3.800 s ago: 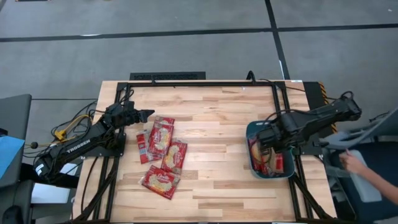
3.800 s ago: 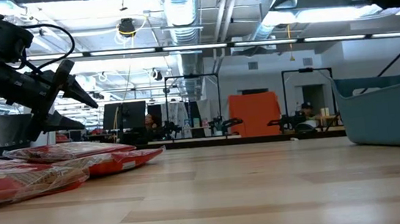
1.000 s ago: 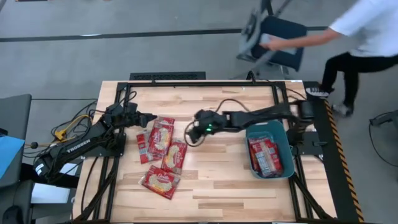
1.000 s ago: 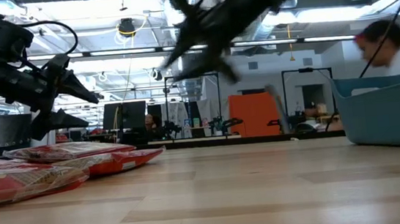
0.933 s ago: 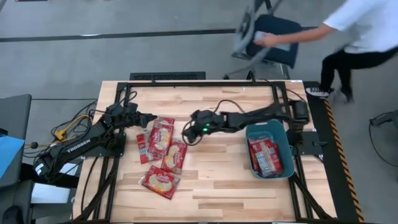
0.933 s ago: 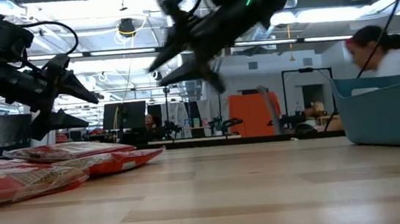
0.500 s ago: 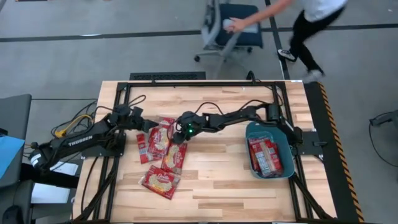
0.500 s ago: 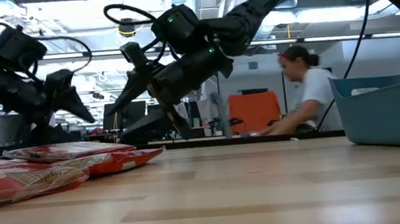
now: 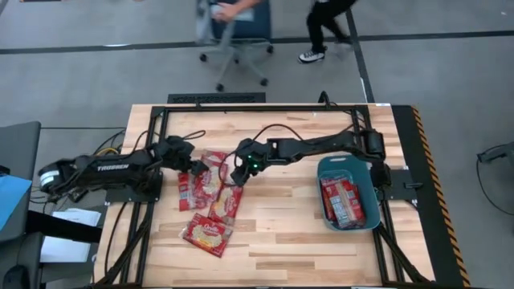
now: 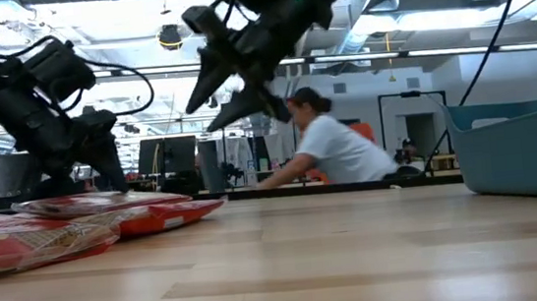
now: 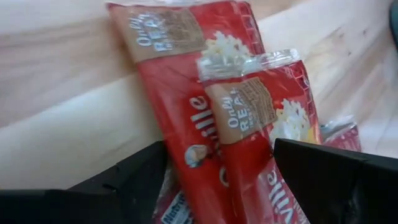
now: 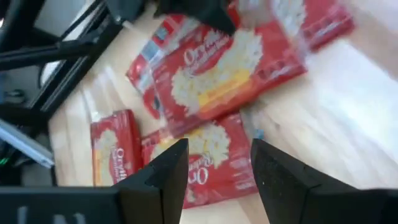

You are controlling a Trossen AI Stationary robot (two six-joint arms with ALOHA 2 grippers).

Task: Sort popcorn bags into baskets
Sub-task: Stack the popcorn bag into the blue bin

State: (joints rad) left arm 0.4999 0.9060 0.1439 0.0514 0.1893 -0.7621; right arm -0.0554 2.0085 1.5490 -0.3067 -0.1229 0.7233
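Several red popcorn bags (image 9: 210, 178) lie overlapping on the wooden table's left half, one of them (image 9: 209, 234) nearer the front edge. My left gripper (image 9: 195, 166) is open and low over the pile's far left part. In the left wrist view its fingers straddle two stacked bags (image 11: 249, 118). My right gripper (image 9: 238, 175) hovers open above the pile's right side, well clear of it in the low view (image 10: 229, 95). The teal basket (image 9: 347, 165) stands at the right with bags (image 9: 343, 201) lying flat inside. My left gripper comes at the pile slanting down from the table's left. Its open fingers (image 11: 124, 180) stand on either side of the top bags. I cannot tell whether the fingertips touch a bag.
A black frame (image 9: 257, 108) runs along the table's far and side edges. Bare wood lies between the pile and the basket (image 10: 525, 150). Beyond the far edge a person (image 9: 325, 16) moves an office chair (image 9: 233, 32).
My left gripper has gone toward the table's right and near edges and down onto the pile, tipping its fingers downward. My right gripper has travelled toward the table's left edge to the pile's right side, dipping and rising again. The person has pushed the chair leftward behind the table.
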